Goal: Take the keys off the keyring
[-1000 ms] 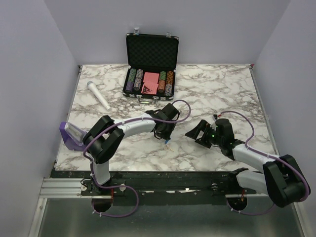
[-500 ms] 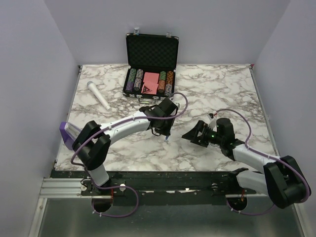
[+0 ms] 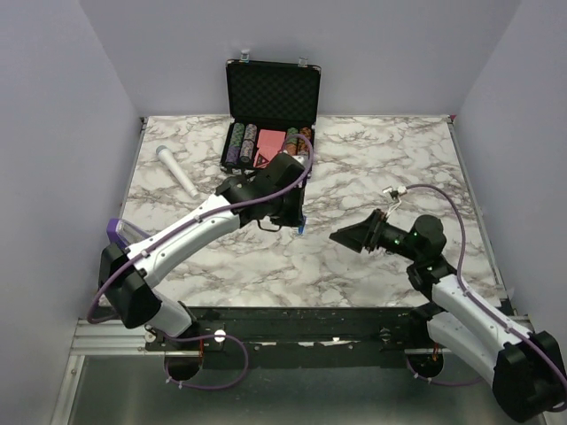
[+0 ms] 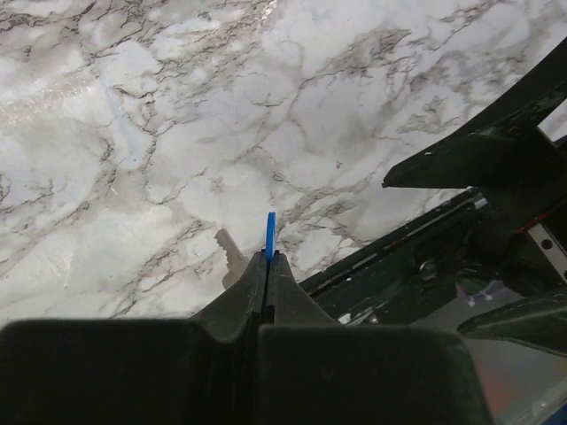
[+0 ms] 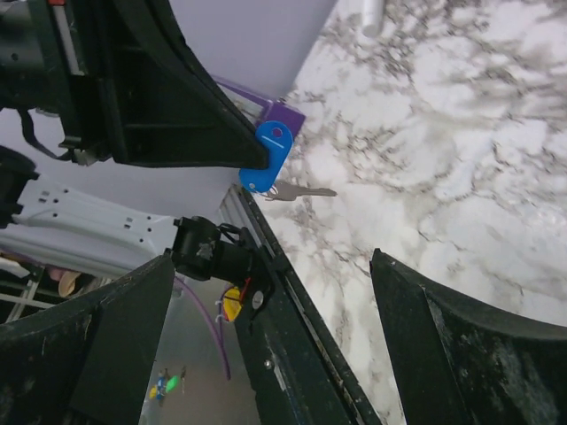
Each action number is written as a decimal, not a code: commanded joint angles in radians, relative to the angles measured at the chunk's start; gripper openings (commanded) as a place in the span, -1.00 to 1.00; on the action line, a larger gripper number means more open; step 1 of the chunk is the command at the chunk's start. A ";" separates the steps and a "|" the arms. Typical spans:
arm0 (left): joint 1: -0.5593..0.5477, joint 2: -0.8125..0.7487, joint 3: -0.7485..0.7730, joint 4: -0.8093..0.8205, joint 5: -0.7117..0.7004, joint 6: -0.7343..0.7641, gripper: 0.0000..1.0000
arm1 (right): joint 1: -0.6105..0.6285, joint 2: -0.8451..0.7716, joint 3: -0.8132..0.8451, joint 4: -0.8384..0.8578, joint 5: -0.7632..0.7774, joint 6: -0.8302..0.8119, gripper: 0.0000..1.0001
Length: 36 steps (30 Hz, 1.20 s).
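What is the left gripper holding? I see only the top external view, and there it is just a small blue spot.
Observer: The right wrist view shows the left gripper shut on the keyring, by its blue tag.
Operator: Is a key on it?
Observer: Yes, one key sticks out sideways below the tag.
Operator: Is the right gripper ready?
Observer: The right gripper is open, facing the key, not touching it.

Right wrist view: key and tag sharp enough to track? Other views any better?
Right wrist: blue tag and key sharp, evenly lit, no glare. Left wrist: tag edge-on, key likely the pale blur beside the left gripper. Top: tag only a blue speck, key unresolved.
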 commanded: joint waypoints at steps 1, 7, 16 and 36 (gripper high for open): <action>-0.005 -0.078 0.104 -0.095 0.003 -0.096 -1.00 | 0.006 -0.052 0.072 0.059 -0.078 0.010 1.00; -0.005 -0.131 0.248 -0.152 -0.020 -0.224 -1.00 | 0.006 -0.029 0.215 0.011 -0.086 0.004 0.99; -0.005 -0.107 0.484 -0.262 0.006 -0.403 -1.00 | 0.007 0.031 0.399 0.171 -0.150 0.098 0.92; -0.005 -0.133 0.559 -0.236 -0.003 -0.659 -1.00 | 0.033 0.152 0.576 0.271 -0.225 0.138 0.44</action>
